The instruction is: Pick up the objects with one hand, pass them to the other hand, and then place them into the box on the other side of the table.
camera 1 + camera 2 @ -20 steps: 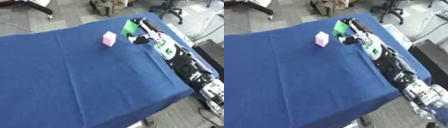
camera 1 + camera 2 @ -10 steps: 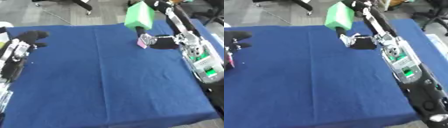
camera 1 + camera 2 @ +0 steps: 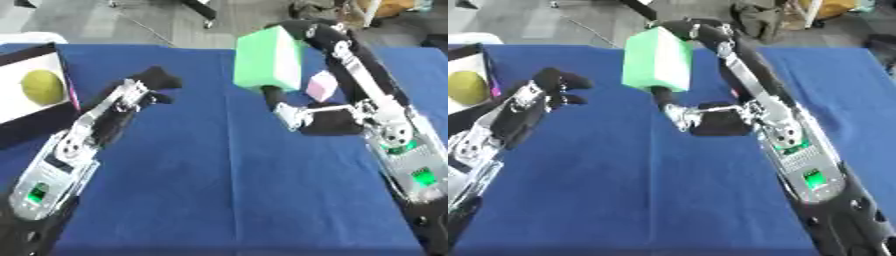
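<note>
My right hand (image 3: 331,123) is shut on a large green block (image 3: 267,60) and holds it in the air over the middle of the blue table (image 3: 219,195). Its fingers (image 3: 308,31) hook over the block's top and the thumb presses from below. A small pink cube (image 3: 321,86) lies on the cloth just behind that hand. My left hand (image 3: 147,84) hovers left of the block, apart from it, fingers relaxed and holding nothing. The box (image 3: 28,131) stands at the left edge with a yellow-green ball (image 3: 39,86) inside.
Both forearms lie along the table's sides, the right one (image 3: 407,160) and the left one (image 3: 61,160). Chair bases and floor clutter show beyond the far edge.
The camera has swung left, bringing the box and my left arm into view. The green block has been lifted off the table. My left hand has moved right, closer to the block.
</note>
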### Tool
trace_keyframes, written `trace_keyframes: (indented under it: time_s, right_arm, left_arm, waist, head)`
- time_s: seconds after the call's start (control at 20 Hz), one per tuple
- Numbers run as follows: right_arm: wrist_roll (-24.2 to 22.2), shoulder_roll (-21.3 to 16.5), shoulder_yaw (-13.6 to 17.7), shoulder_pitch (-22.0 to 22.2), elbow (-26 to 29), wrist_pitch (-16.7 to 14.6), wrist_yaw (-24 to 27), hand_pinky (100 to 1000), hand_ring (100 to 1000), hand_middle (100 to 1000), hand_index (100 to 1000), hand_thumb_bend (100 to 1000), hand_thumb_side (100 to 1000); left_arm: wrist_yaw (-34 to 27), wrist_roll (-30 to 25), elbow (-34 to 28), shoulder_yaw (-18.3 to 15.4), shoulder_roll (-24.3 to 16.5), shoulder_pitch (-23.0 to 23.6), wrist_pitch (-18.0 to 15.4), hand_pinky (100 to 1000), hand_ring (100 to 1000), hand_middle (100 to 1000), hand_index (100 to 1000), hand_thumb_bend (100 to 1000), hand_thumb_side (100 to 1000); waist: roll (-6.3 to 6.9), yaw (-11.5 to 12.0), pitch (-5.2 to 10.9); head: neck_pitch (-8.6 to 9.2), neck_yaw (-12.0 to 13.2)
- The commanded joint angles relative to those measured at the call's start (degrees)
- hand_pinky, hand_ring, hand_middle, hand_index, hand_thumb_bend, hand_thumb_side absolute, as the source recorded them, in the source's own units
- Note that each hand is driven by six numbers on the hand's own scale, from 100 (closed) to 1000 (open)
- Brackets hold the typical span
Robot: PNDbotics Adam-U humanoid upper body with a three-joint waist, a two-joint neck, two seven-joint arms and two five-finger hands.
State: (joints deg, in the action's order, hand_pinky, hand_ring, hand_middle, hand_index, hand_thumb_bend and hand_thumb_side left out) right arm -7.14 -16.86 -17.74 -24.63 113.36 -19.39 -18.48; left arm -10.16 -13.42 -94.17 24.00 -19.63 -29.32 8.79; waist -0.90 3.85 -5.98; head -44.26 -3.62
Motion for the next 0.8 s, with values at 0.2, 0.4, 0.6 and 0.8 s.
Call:
trace_keyframes:
  time_s: [0.2, 0.4, 0.6, 0.8]
  right_arm:
    - [-1.3, 2.4, -2.1, -0.3, 1.2, -1.8, -0.5, 779, 784, 515, 784, 100, 100]
    - [-1.7, 3.2, -3.0, -0.1, 1.2, -2.9, -1.3, 779, 783, 515, 783, 100, 100]
    - [-2.0, 3.5, -3.8, -0.1, 1.2, -3.3, -1.1, 780, 783, 515, 785, 100, 100]
    - [-2.2, 3.4, -4.1, -0.2, 1.2, -3.5, -0.7, 780, 783, 514, 785, 100, 100]
  left_arm:
    - [-3.1, -4.6, 1.1, 3.6, 0.8, -2.0, 1.6, 837, 899, 714, 753, 566, 918]
    - [-7.3, -6.4, 2.2, 5.5, 1.6, -2.7, 3.2, 837, 897, 712, 752, 586, 909]
    - [-9.3, -7.7, 1.7, 7.8, 3.1, -2.7, 4.7, 836, 876, 694, 767, 683, 766]
    - [-12.9, -11.3, 2.2, 11.9, 4.4, -2.1, 4.0, 824, 852, 672, 775, 730, 695]
  waist:
    - [-0.38, -0.3, 1.12]
    - [-0.62, -0.4, 1.34]
    - [-0.87, -0.8, 1.4]
    - [-1.05, -0.6, 1.45]
  head:
    - [0.14, 0.3]
    - [0.14, 0.0]
    - [0.14, -0.5]
    - [0.14, -0.8]
